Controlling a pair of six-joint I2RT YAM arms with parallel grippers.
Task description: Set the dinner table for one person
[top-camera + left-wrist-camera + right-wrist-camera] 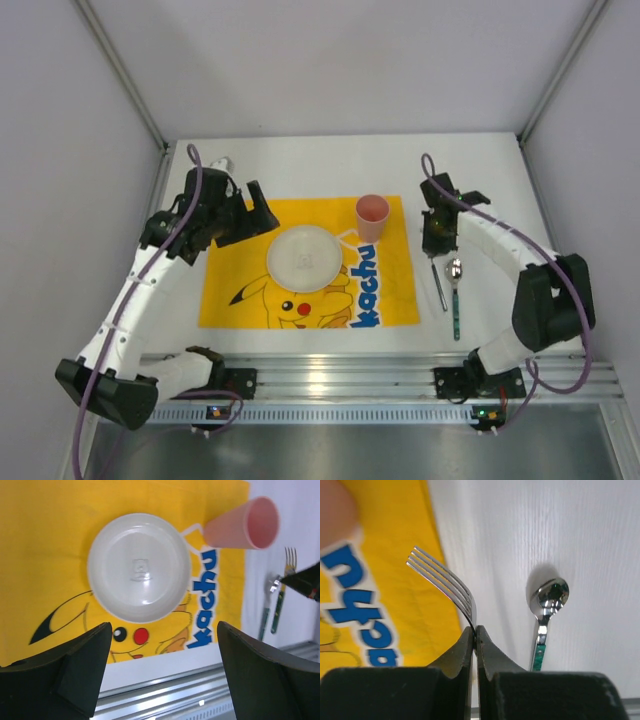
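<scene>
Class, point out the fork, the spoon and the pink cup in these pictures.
fork (442, 582): right wrist view, on the tines.
spoon (550, 596): right wrist view, on the bowl.
pink cup (227, 530): left wrist view, on its side wall.

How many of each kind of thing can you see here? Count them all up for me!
plate: 1
cup: 1
fork: 1
spoon: 1
mat: 1
Total: 5
</scene>
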